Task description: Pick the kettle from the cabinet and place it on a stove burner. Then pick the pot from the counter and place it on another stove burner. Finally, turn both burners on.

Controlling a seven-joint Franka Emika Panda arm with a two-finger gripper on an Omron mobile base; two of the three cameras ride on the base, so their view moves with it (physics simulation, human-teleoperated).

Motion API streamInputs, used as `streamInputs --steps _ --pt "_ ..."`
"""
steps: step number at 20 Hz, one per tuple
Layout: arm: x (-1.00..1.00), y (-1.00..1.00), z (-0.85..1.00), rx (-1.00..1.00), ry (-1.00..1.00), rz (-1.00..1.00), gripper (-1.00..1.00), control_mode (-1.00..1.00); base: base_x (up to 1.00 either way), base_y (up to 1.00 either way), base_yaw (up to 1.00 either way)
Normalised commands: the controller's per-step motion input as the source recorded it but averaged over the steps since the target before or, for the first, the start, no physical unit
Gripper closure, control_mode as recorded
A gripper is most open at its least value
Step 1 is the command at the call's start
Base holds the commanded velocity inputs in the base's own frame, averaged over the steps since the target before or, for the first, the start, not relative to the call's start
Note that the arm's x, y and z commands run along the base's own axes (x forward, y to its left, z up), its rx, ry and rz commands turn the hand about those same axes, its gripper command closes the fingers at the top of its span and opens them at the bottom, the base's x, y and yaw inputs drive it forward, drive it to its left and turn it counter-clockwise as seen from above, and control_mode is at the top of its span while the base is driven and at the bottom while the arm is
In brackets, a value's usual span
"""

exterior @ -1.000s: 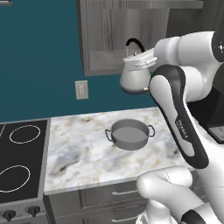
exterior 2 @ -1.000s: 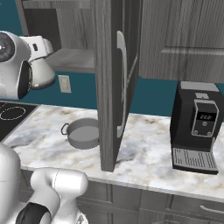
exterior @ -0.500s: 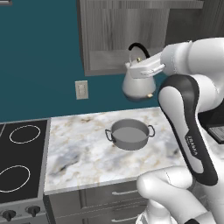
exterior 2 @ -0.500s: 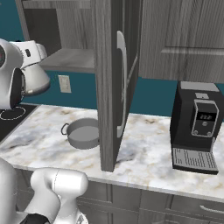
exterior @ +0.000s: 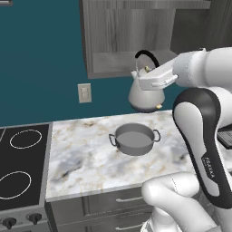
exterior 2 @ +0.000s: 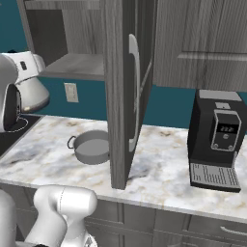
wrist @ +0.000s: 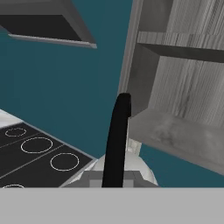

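The small white-silver kettle (exterior: 146, 94) hangs in the air in front of the dark grey cabinet (exterior: 118, 41), just below its shelf and above the counter (exterior: 86, 154). My gripper (exterior: 147, 72) is shut on the kettle's thin black handle (wrist: 117, 131), which runs up between the fingertips in the hand view. The kettle (exterior 2: 34, 94) is partly hidden by my arm in the right base view. The grey pot (exterior: 133, 138) stands on the marble counter lower and farther back than the kettle. The black cooktop (exterior: 18, 174) with white burner rings (wrist: 37, 144) lies to the left.
The open cabinet door (exterior 2: 128, 87) juts out over the counter to the right of the pot (exterior 2: 91, 147). A black coffee machine (exterior 2: 217, 140) stands at the right. A wall outlet (exterior: 84, 93) sits above the counter. Knobs (exterior: 9, 222) line the cooktop front.
The kettle, held in the gripper, has come out from the cabinet shelf and sunk a little, drifting slightly right in the left base view. The pot has not moved.
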Motion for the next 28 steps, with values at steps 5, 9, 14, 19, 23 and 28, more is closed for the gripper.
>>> streamInputs --steps 5,9,14,19,23,28 --pt "-0.04 0.07 0.0 0.0 0.0 0.01 1.0 -1.0 0.0 0.0 0.0" --pt "0.0 0.0 0.0 0.0 0.0 0.0 1.0 -1.0 0.0 0.0 0.0" --pt "-0.04 0.0 0.0 0.0 -0.01 0.0 1.0 1.0 -0.15 0.01 0.0" --pt "0.0 0.0 0.0 0.0 0.0 0.0 1.0 1.0 -0.25 0.21 0.0" --pt "0.0 0.0 0.0 0.0 0.0 0.0 1.0 1.0 -0.18 0.41 0.0" --pt "0.0 0.0 0.0 0.0 0.0 0.0 1.0 1.0 -0.08 0.64 0.0"
